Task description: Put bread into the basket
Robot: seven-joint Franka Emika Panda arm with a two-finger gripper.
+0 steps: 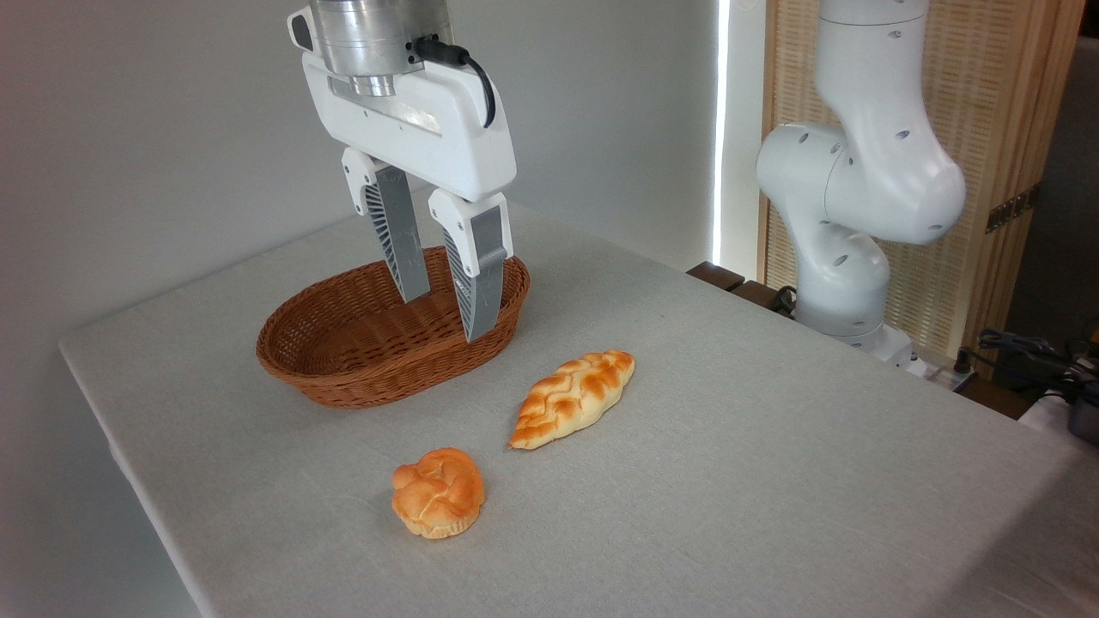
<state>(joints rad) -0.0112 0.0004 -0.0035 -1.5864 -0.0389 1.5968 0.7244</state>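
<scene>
Woven brown wicker forms the basket (343, 365), an oval with low flared sides sitting left of centre in the frame; we see only its bare weave inside, though the gripper's fingers hide part of the interior. It rests on the table (773, 481), which is covered in a pale grey cloth with a fine fabric grain.

From the upper left of the frame the gripper (448, 316) hangs in front of the basket, its glossy white housing topped by a brushed metal cylinder with a black cable. We see its 2 grey ribbed fingers (402, 236) spread apart, with nothing between them.

Lower and to the right, at the middle of the frame, the bread (573, 398) lies flat on the cloth, near the basket but not touching it: an elongated braided loaf, golden-orange on top, pale along its sides, with pointed ends. Near it, toward the lower centre, sits 1 small round knotted bun (439, 492), apart from the loaf.

At the upper right we see the arm's (867, 180) smooth white joints before a slatted wooden panel (987, 129).
</scene>
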